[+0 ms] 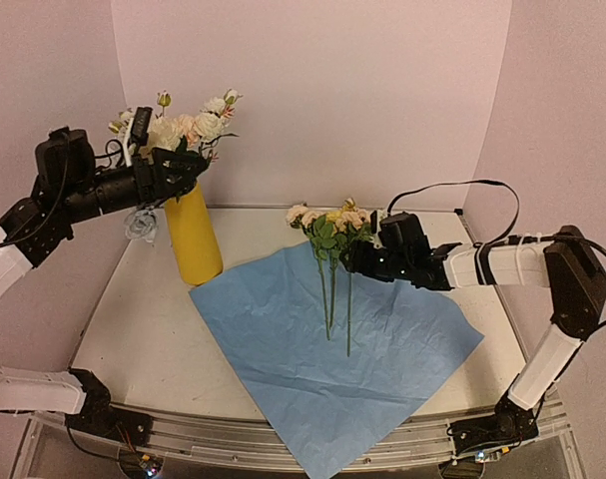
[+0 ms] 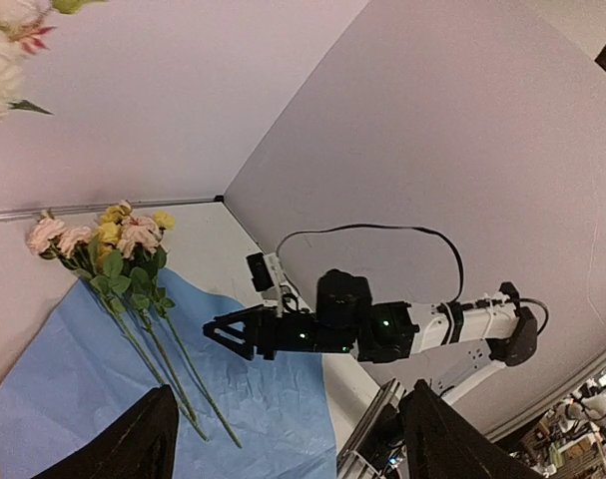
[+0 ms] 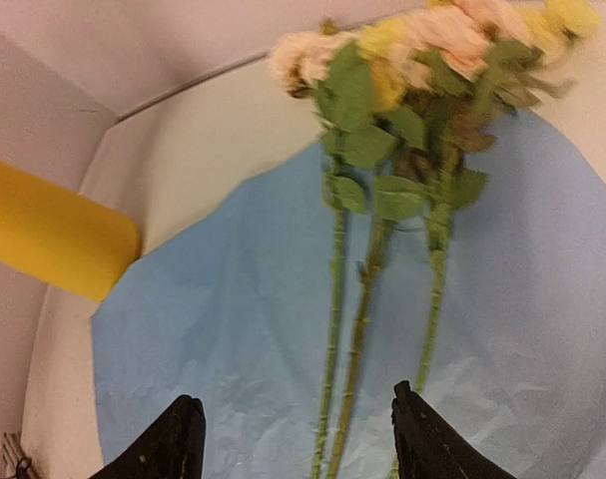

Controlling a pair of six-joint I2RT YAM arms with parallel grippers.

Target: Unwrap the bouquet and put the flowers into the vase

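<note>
1. The right gripper (image 1: 354, 261) has its jaws apart and holds nothing. It hangs low over the paper (image 1: 332, 369), at the leafy upper part of the loose flowers (image 1: 330, 232).
2. In the right wrist view, three green stems run up through the gap between its fingers (image 3: 178, 444). Whether a finger touches a stem cannot be told.
3. The loose flowers lie flat, well apart from the vase (image 1: 195, 238). Their stems are on the paper and their pink and yellow heads point at the back wall, just past the paper's far edge.
4. The left gripper (image 1: 188, 168) is spread wide with nothing between its fingers. It is held high at the vase's mouth, just beside the white flowers (image 1: 195, 125).
5. The white flowers stand upright in the vase.
6. The vase stands upright at the back left of the table (image 1: 133, 319), its base at the paper's left corner.
7. The paper is spread out flat, and its near corner hangs over the table's front edge.
8. A pale tangle (image 1: 141, 226) lies just beside the vase, on its left.
</note>
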